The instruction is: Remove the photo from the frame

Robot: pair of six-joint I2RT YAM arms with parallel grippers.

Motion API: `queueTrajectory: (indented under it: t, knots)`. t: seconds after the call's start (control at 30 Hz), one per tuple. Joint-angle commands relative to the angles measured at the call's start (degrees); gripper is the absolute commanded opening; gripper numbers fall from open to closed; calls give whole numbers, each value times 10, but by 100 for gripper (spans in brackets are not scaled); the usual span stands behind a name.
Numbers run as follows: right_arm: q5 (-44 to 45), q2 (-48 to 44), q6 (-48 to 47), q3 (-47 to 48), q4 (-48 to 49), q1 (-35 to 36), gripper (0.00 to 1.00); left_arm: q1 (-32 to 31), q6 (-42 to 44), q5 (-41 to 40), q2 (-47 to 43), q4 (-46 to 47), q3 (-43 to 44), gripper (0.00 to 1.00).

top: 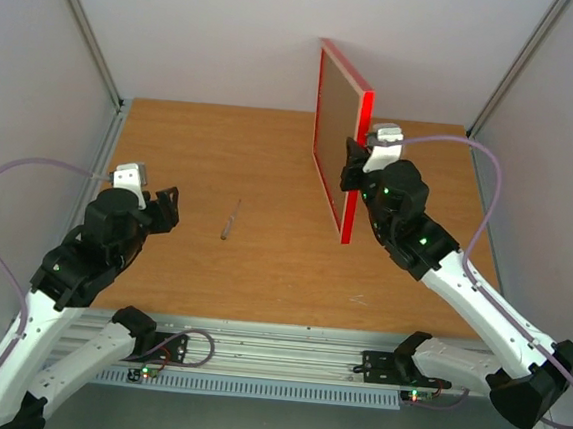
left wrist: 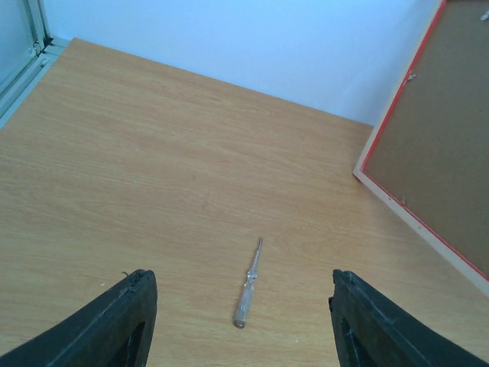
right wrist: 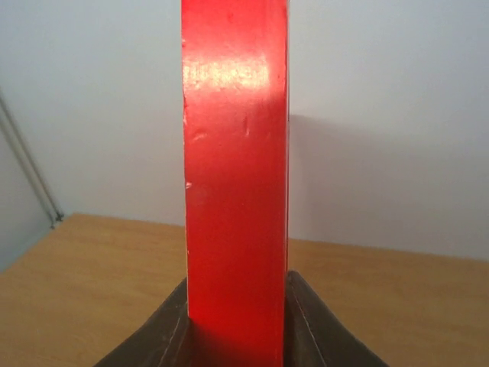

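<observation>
The red frame (top: pixel 357 130) stands upright on its lower edge at the back right of the table, its brown backing board (top: pixel 333 138) facing left. My right gripper (top: pixel 352 170) is shut on the frame's near edge; in the right wrist view the red edge (right wrist: pixel 235 191) runs up between my two dark fingers (right wrist: pixel 164 336). The frame's back also shows in the left wrist view (left wrist: pixel 435 153). The photo is hidden. My left gripper (top: pixel 166 209) is open and empty above the table's left side, its fingers (left wrist: pixel 122 321) wide apart.
A small clear-handled screwdriver (top: pixel 230 219) lies on the wooden table (top: pixel 222 149) between the arms; in the left wrist view the screwdriver (left wrist: pixel 248 284) lies just ahead of the open jaws. Grey walls enclose the table on three sides.
</observation>
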Motion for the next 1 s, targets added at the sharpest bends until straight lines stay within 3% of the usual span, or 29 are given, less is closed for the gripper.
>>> queueTrajectory:
  t: [0.0, 0.3, 0.6, 0.97]
  knots:
    - [-49, -28, 184, -49, 36, -23, 1, 2, 4, 4, -5, 5, -10, 63]
    - [26, -79, 347, -158, 13, -45, 3, 2, 2, 27, 3, 16, -14, 63]
    - [35, -83, 489, -249, 25, -58, 4, 2, -6, 47, 10, 20, -22, 63]
    - [-6, -69, 630, -408, 172, -80, 11, 2, -21, 83, 11, 30, -50, 63]
